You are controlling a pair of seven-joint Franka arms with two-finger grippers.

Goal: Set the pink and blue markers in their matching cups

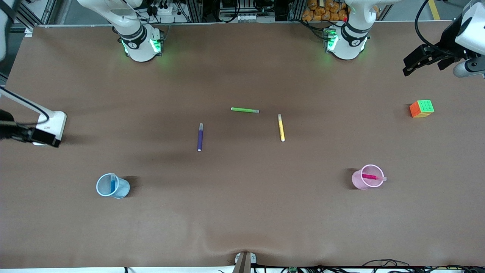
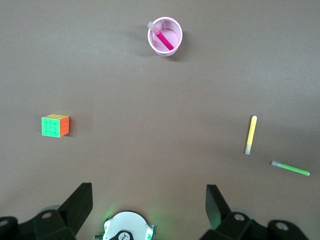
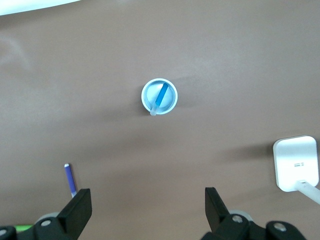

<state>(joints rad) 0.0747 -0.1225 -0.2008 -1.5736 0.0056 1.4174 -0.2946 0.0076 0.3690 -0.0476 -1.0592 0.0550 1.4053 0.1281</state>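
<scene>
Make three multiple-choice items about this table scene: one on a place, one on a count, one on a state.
1. Where is the pink marker?
A. standing in the pink cup
B. lying beside the cube
C. inside the blue cup

2. How many pens lie loose on the table?
A. one
B. three
C. five

3. How are the jaws of the left gripper?
A. shut on a pen
B. shut on nothing
C. open, holding nothing

Key:
1 A, its tip leans over that cup's rim.
2 B, the purple pen, green pen and yellow pen lie there, while the blue marker stands in the blue cup.
3 C, the left wrist view shows them wide apart with table and a white robot base between.
</scene>
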